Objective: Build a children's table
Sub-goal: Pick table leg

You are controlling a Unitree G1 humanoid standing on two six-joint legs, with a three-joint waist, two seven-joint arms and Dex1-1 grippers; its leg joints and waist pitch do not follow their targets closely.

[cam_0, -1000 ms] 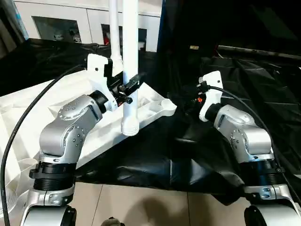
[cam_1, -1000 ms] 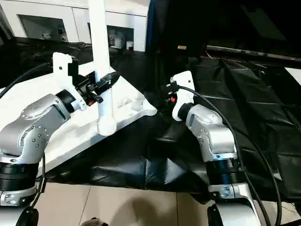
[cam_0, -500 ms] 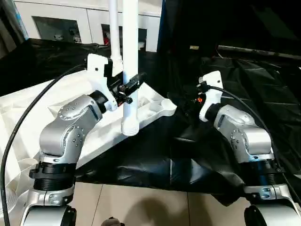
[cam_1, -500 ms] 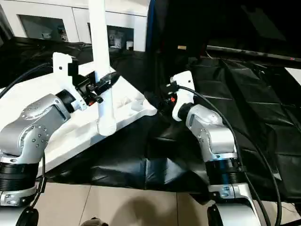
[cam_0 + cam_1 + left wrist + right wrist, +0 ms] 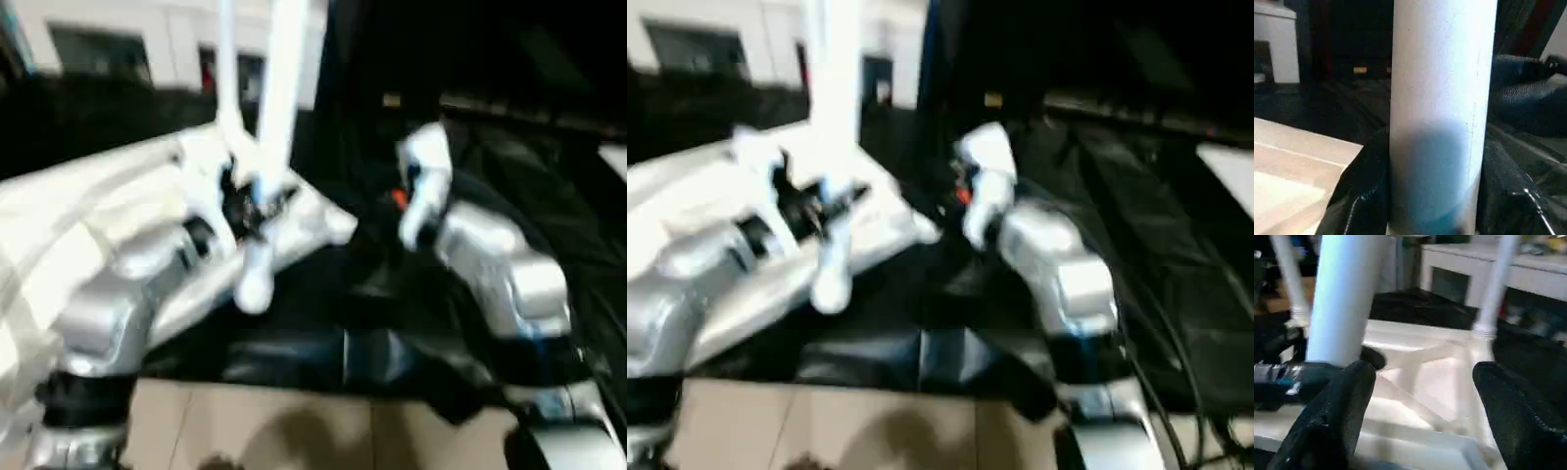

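Leg (image 5: 1442, 112) stayed clamped in our left gripper (image 5: 257, 196) and leaned more; right gripper (image 5: 1420, 401) stayed open, empty.

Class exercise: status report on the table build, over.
Left tool shut on a leg, held upright above the tabletop. Right tool open, empty, facing the tabletop. Two legs already standing. No obstruction.

Silver jointed forearms (image 5: 500, 269), white wrist housings (image 5: 426, 181), black textured fingers (image 5: 1342, 416).
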